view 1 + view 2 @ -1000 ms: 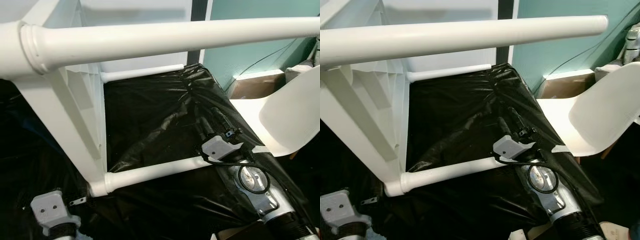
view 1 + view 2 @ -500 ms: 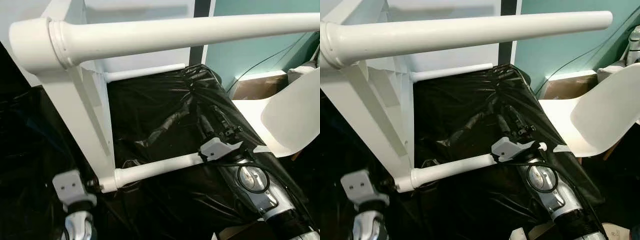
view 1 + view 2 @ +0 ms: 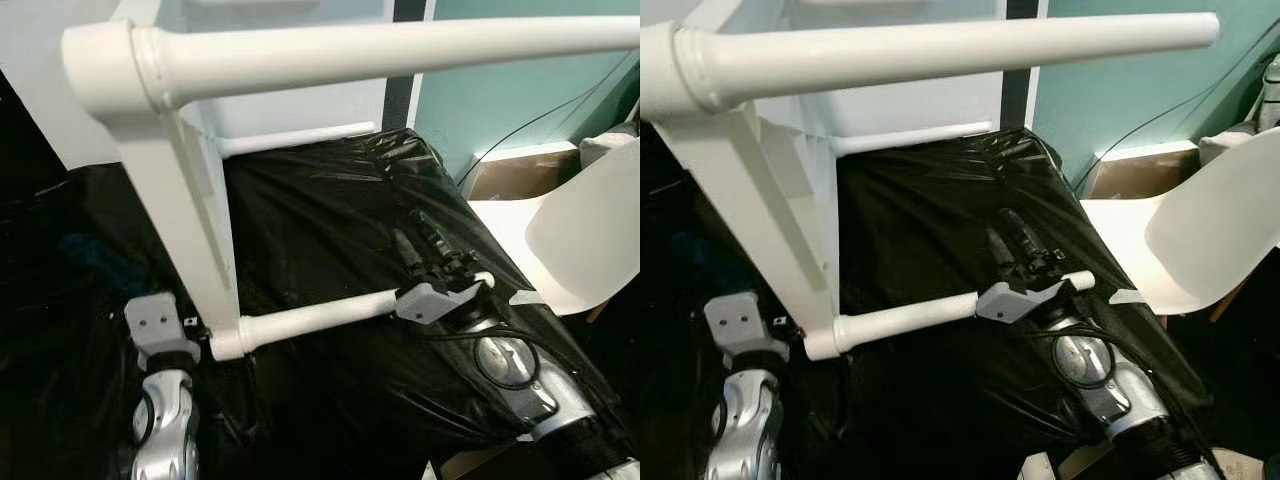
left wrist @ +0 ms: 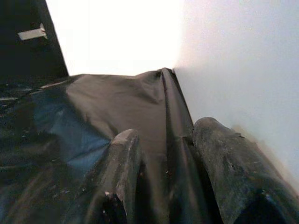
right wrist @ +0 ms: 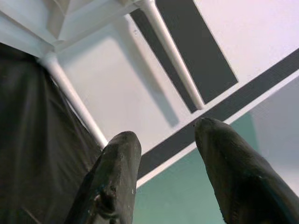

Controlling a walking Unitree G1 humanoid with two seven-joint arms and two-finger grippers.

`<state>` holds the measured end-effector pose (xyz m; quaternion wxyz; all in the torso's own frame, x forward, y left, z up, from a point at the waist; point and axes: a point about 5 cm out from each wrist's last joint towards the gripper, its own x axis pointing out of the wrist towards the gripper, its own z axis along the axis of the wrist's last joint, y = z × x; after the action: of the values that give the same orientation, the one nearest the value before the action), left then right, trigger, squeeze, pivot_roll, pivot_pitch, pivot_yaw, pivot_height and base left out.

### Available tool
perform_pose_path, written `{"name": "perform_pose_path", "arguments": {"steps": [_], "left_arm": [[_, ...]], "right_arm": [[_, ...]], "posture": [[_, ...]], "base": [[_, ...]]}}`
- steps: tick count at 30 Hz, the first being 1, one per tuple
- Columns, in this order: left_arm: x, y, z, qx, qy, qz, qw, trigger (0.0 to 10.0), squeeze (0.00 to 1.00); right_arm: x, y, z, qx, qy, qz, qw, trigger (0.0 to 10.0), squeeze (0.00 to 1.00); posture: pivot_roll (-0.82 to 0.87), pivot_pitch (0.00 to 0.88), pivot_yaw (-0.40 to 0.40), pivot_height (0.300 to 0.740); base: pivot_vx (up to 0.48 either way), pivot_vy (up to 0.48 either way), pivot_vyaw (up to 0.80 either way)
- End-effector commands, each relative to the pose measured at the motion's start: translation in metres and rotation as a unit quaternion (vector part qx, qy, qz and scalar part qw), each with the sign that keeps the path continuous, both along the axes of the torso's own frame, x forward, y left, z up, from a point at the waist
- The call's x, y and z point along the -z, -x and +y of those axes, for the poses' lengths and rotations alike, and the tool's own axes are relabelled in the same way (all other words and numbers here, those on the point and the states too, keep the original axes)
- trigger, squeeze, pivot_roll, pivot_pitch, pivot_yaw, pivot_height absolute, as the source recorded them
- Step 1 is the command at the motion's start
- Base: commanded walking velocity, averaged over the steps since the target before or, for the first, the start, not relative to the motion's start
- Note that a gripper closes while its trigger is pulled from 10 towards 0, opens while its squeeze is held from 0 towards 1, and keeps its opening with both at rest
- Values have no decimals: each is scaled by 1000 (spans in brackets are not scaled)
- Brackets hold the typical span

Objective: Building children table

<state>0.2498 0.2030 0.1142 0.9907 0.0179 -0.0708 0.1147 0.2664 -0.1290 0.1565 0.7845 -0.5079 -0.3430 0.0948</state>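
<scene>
Lying on its side on a crinkly black plastic sheet (image 3: 330,220) is the small white plastic children's table (image 3: 170,190), with its legs sticking out sideways. Three round white legs can be counted: a low near leg (image 3: 320,316), a far leg (image 3: 295,139) by the white wall (image 3: 930,105), and a thick top leg (image 3: 400,45) high across the view.

Closest, the robot's left gripper (image 4: 163,154) sits low beside the table's corner, next to the foot of the near leg. In the left wrist view its two black fingers (image 4: 119,168) are a little apart, with a fold of the black sheet between them and the white table side close by. It holds nothing that can be made out.

The right gripper (image 3: 425,250) reaches over the free end of the near leg. In the right wrist view its two black fingers (image 5: 117,172) stand apart with nothing between them.

Farther off on the right are one curved white chair seat (image 3: 580,240), a brown cardboard box (image 3: 510,170) and a green wall (image 3: 520,90)
</scene>
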Motion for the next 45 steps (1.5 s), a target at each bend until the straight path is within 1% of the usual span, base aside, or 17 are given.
{"name": "perform_pose_path", "arguments": {"steps": [1, 7, 9, 10, 11, 12, 13, 15, 17, 21, 22, 23, 24, 30, 40, 41, 45], "left_arm": [[6, 0, 9, -71, 12, 12, 997, 10000, 0], [9, -2, 10, -70, 9, 20, 997, 10000, 0], [16, 17, 20, -90, -24, 38, 995, 10000, 0], [16, 17, 20, -90, -24, 38, 995, 10000, 0], [18, 32, 33, -132, -70, 50, 988, 10000, 0], [18, 32, 33, -132, -70, 50, 988, 10000, 0], [16, 40, 45, -182, -82, 49, 979, 10000, 0], [16, 40, 45, -182, -82, 49, 979, 10000, 0], [9, 48, 64, -250, -69, 34, 965, 10000, 0], [3, 42, 63, -236, -45, 16, 971, 10000, 0], [0, 36, 57, -209, -34, 5, 977, 10000, 0], [0, 36, 57, -209, -34, 5, 977, 10000, 0], [-1, 30, 51, -187, -28, -1, 982, 10000, 0], [5, 21, 39, -159, -32, 10, 987, 10000, 0], [11, 12, 26, -127, -39, 22, 991, 10000, 0], [11, 11, 24, -121, -41, 22, 992, 10000, 0], [12, 10, 22, -116, -44, 23, 992, 10000, 0]], "right_arm": [[-4, 2, -3, 1, 2, -14, 1000, 10000, 0], [-3, 3, -7, 13, -3, -11, 1000, 10000, 0], [0, 4, -7, 19, -10, -1, 1000, 10000, 0], [0, 4, -7, 19, -10, -1, 1000, 10000, 0], [3, 5, -7, 21, -13, 6, 1000, 10000, 0], [3, 5, -7, 21, -13, 6, 1000, 10000, 0], [4, 6, -8, 22, -12, 7, 1000, 10000, 0], [4, 6, -8, 22, -12, 7, 1000, 10000, 0], [4, 8, -10, 21, -4, -2, 1000, 10000, 0], [1, 11, -12, 22, 5, -24, 999, 10000, 0], [-3, 13, -14, 25, 7, -42, 999, 10000, 596], [-3, 13, -14, 25, 7, -42, 999, 10000, 596], [-11, 15, -15, 29, 8, -71, 997, 10000, 1000], [-46, 20, -15, 39, -3, -171, 984, 10000, 1000], [-86, 17, -12, 57, -17, -212, 975, 10000, 1000], [-93, 14, -11, 59, -17, -213, 975, 10000, 0], [-107, 9, -8, 59, -21, -215, 974, 10000, 0]], "posture": [[108, 0, 54, 740], [97, 0, 62, 740], [101, 0, 70, 740], [101, 0, 70, 740], [111, 0, 72, 740], [111, 0, 72, 740], [121, 0, 72, 740], [121, 0, 72, 740], [133, 0, 67, 740], [143, 0, 63, 740], [144, 0, 62, 740], [144, 0, 62, 740], [140, 0, 62, 740], [106, 0, 68, 740], [73, 0, 72, 740], [73, 0, 72, 740], [68, 0, 71, 740]], "base": [[0, 0, 0], [0, 0, 0], [0, 0, 0], [0, 0, 0], [0, 0, 0], [0, 0, 0], [0, 0, 0], [0, 0, 0], [0, 0, 0], [0, 0, 0], [0, 0, 0], [0, 0, 0], [0, 0, 0], [0, 0, 0], [0, 0, 0], [0, 0, 0], [0, 0, 0]]}}
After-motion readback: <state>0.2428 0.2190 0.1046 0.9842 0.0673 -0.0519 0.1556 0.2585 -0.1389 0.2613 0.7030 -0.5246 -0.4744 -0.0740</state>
